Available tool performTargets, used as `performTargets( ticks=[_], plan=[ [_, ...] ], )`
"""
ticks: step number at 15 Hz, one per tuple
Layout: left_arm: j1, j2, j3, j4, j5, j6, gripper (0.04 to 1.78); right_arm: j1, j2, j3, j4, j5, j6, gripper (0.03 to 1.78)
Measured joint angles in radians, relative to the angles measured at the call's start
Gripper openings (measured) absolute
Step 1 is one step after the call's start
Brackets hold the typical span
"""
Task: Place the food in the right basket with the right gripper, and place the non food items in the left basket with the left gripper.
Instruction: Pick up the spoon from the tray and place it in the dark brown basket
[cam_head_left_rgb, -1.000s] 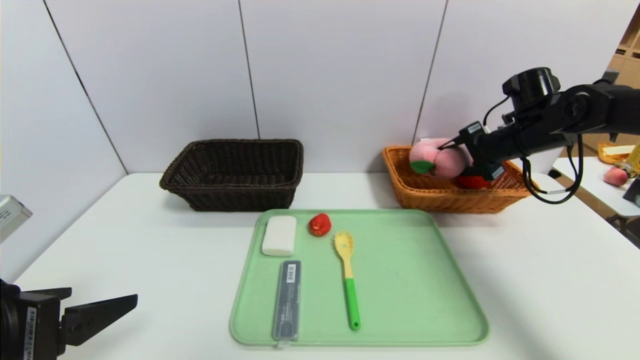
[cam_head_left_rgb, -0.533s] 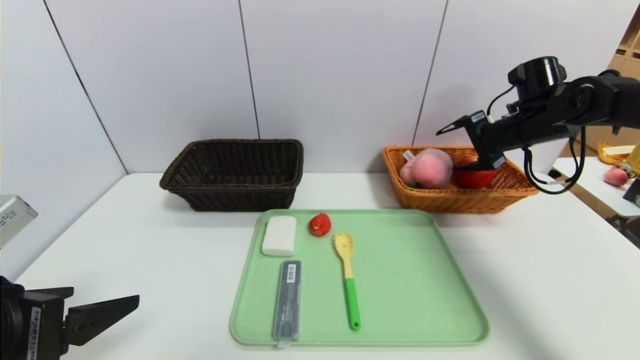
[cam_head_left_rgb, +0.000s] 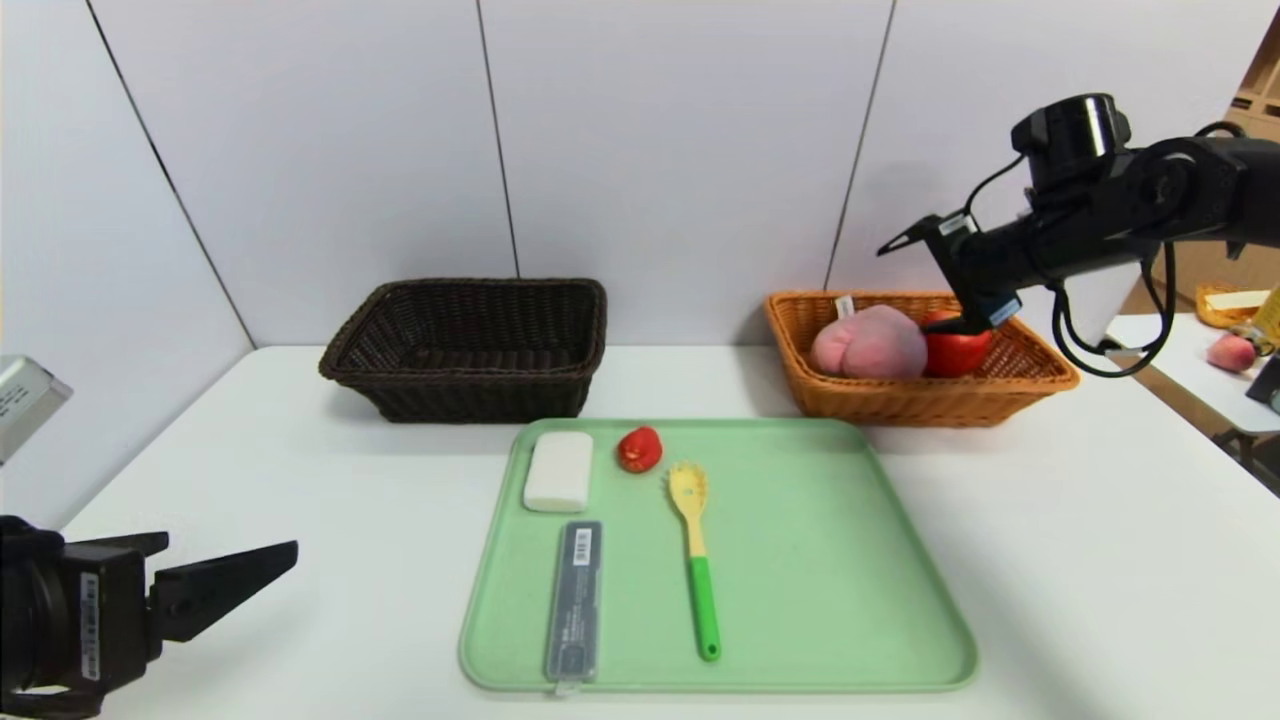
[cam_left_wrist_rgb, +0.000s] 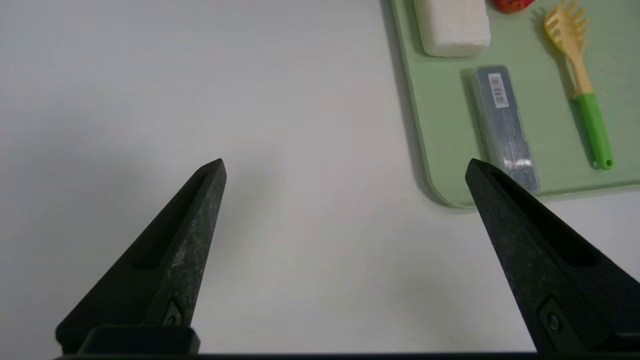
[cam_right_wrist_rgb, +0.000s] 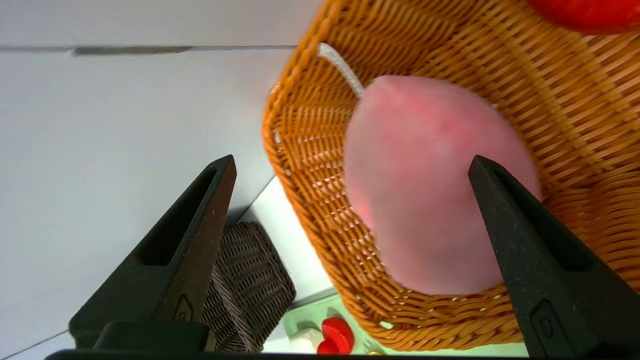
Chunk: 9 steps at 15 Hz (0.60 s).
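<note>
Red strawberry fruit (cam_head_left_rgb: 639, 449) is the last food on the green tray (cam_head_left_rgb: 800, 560); it lies down and left of the right claw (cam_head_left_rgb: 930, 275).

Left claw (cam_head_left_rgb: 215, 585) hangs wide open and empty over the counter (cam_head_left_rgb: 300, 480), nearest the grey case (cam_head_left_rgb: 575, 598), whose long axis runs front to back. Dark left basket (cam_head_left_rgb: 470, 345) holds nothing visible. Right claw, spread wide and empty, hovers above the orange right basket (cam_head_left_rgb: 900, 395), where the pink peach (cam_head_left_rgb: 868, 342) and apple (cam_head_left_rgb: 955, 350) sit.

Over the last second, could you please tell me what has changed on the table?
The right gripper released the pink plush peach into the orange-tan wicker basket beside the red apple, then rose, open. The green tray's items and the left gripper barely changed.
</note>
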Motion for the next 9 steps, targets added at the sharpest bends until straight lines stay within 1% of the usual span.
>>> performTargets(
  ticks=[1,2,3,4,6,9],
  plan=[
    [0.0,0.002,0.023,-0.055,0.0,0.007,1.69,0.008,-0.012,0.0,-0.012,-0.013,-0.001,1.61],
    [0.0,0.003,0.048,-0.11,0.002,0.022,1.69,0.015,-0.027,0.0,-0.03,-0.017,-0.004,1.63],
    [0.0,0.004,0.072,-0.153,0.005,0.042,1.69,0.019,-0.045,0.0,-0.039,-0.017,-0.016,1.64],
    [0.001,0.005,0.082,-0.176,0.008,0.055,1.69,0.026,-0.063,0.0,-0.039,-0.018,-0.047,1.65],
    [0.001,0.007,0.081,-0.179,0.041,0.072,1.69,0.052,-0.1,0.0,-0.025,-0.018,-0.142,1.66],
    [0.0,0.016,0.049,-0.181,0.066,0.096,1.69,0.106,-0.153,0.0,0.056,-0.017,-0.33,1.68]
  ],
)
